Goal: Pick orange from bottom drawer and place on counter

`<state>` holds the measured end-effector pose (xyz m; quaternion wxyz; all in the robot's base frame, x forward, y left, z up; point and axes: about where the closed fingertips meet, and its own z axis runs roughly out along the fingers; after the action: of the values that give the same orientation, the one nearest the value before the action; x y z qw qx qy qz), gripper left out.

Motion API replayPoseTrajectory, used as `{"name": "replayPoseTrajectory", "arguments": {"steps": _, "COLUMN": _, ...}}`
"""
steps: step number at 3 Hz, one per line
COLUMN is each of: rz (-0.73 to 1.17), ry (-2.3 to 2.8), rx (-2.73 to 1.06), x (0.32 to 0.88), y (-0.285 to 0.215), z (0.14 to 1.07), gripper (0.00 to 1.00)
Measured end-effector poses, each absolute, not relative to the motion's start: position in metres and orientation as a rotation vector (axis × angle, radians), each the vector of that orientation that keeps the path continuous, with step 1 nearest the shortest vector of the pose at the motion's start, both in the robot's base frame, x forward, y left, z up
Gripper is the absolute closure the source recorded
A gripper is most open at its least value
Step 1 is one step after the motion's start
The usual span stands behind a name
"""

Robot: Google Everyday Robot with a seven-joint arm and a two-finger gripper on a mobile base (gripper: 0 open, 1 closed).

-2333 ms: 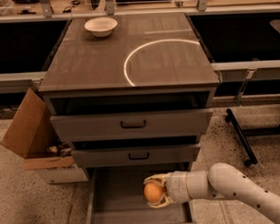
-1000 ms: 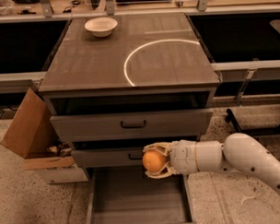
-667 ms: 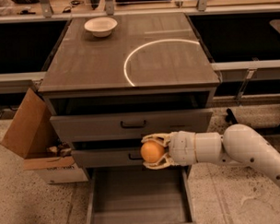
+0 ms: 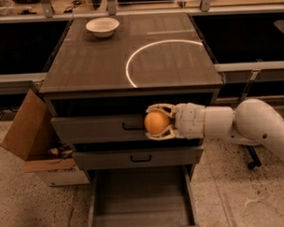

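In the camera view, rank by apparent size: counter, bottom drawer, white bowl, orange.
1. counter
2. bottom drawer
3. white bowl and orange look close; the bowl sits farther back, so unranked.
The claw holds the orange before the top drawer.

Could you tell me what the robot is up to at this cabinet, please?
The robot's hand holds the orange, its fingers wrapped around the fruit. It hangs in front of the top drawer, above the bottom drawer, which is pulled open. The orange is below the level of the counter and not yet placed on it. A white bowl sits at the counter's far left corner.
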<state>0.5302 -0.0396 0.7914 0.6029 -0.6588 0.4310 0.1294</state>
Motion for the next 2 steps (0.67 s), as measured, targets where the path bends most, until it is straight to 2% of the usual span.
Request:
{"name": "replayPoseTrajectory", "arguments": {"steps": 1, "rz": 0.317, "ry": 1.069, "rx": -1.439, "x": 0.5602, "y": -0.0427, "z": 0.8222, "gripper": 1.00}}
{"name": "replayPoseTrajectory", "arguments": {"steps": 2, "rz": 0.317, "ry": 1.069, "rx": -1.439, "x": 0.5601, "y": -0.0426, "z": 0.8222, "gripper": 1.00}}
